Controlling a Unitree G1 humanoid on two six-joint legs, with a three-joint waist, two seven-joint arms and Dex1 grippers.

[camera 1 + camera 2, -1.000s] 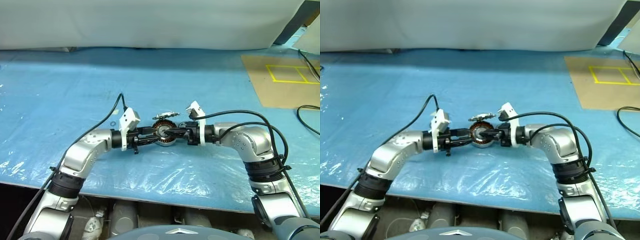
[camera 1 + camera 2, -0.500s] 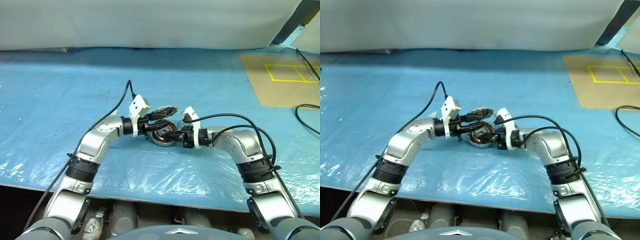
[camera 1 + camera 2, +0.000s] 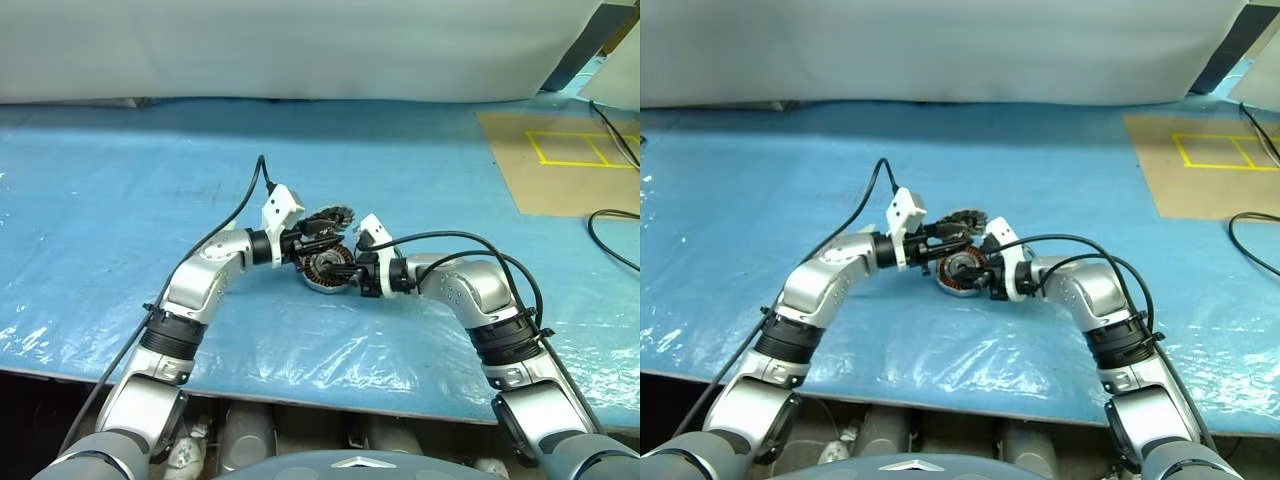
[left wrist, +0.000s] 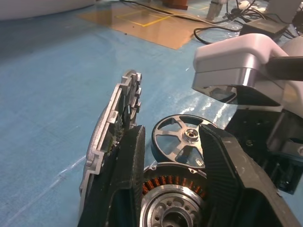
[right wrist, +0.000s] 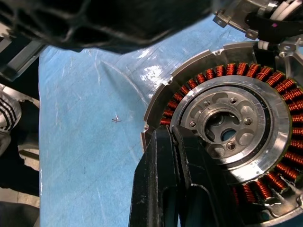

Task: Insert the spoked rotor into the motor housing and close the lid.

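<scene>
The right end effector (image 5: 173, 156) has its two black fingers pressed together, reaching over the near rim of the motor housing (image 5: 232, 127). The housing is a round, shallow silver cup lying on the blue plastic-covered bench (image 3: 120, 200) with its open face tilted up; inside it a ring of ribbed copper-orange windings circles a machined grey hub with small holes. The left end effector (image 4: 173, 156) reaches in level from the left, its textured black fingers partly spread over the housing's far side; I cannot tell whether they grip anything. Beside its left finger the lid (image 4: 116, 118), a notched silver-grey disc, stands nearly on edge at the housing's rim. Just beyond, the spoked rotor (image 4: 182, 142), a dark ring with silver spokes and shiny hub, lies on the bench, its face up.
</scene>
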